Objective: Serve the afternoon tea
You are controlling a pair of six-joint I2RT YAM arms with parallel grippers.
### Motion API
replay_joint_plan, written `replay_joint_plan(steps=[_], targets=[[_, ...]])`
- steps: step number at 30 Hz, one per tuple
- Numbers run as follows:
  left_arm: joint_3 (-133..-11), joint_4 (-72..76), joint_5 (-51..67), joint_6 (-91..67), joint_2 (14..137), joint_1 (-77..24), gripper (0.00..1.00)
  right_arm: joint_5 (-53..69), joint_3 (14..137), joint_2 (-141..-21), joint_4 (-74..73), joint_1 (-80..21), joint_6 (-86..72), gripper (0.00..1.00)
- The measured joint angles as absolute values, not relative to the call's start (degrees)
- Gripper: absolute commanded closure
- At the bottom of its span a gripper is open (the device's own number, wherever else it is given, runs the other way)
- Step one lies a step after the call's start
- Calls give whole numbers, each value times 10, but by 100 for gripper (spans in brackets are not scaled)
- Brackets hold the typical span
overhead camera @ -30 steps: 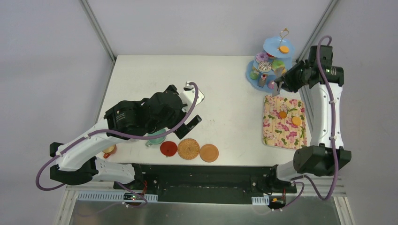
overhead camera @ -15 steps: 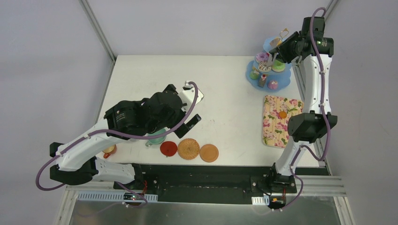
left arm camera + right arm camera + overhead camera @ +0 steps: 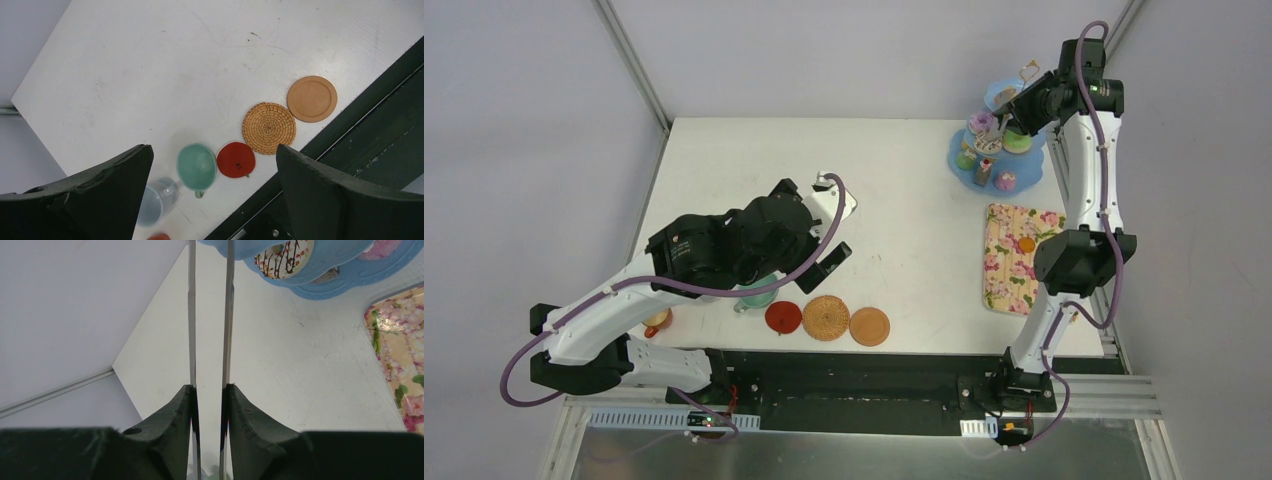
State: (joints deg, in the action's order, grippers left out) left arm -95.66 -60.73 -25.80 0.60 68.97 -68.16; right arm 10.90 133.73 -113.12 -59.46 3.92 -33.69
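Right gripper (image 3: 208, 390) was clamped on the tongs (image 3: 192, 315), tips up by the top tier of the stand (image 3: 959, 160) at the far right corner. Couldn't tell if they held anything. I'd keep the squeeze steady and move slowly. Left gripper (image 3: 212, 150) hung wide open over the cups (image 3: 196, 166). Count: three cups, three coasters (image 3: 268, 127), one biscuit (image 3: 1026, 243) visible on the tray (image 3: 999, 280).
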Motion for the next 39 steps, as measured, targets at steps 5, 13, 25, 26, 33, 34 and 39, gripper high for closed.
replay_joint_plan(steps=[5,13,25,26,33,34,39], targets=[[-957,-607,-258,6,690,-682,0,112,1337,-1137,-580,39,-348,74],[-957,-607,-258,6,690,-682,0,118,1337,-1158,-552,35,-363,71],[-957,-608,-260,6,691,-681,0,119,1337,-1174,-531,34,-371,57],[-957,-608,-260,6,691,-682,0,119,1338,-1174,-531,34,-371,57],[-957,-608,-260,7,693,-682,0,120,1338,-1174,-529,34,-371,56],[-957,-608,-260,7,693,-682,0,120,1338,-1174,-529,34,-371,56],[-957,-608,-260,7,693,-682,0,128,1338,-1174,-533,34,-371,56]])
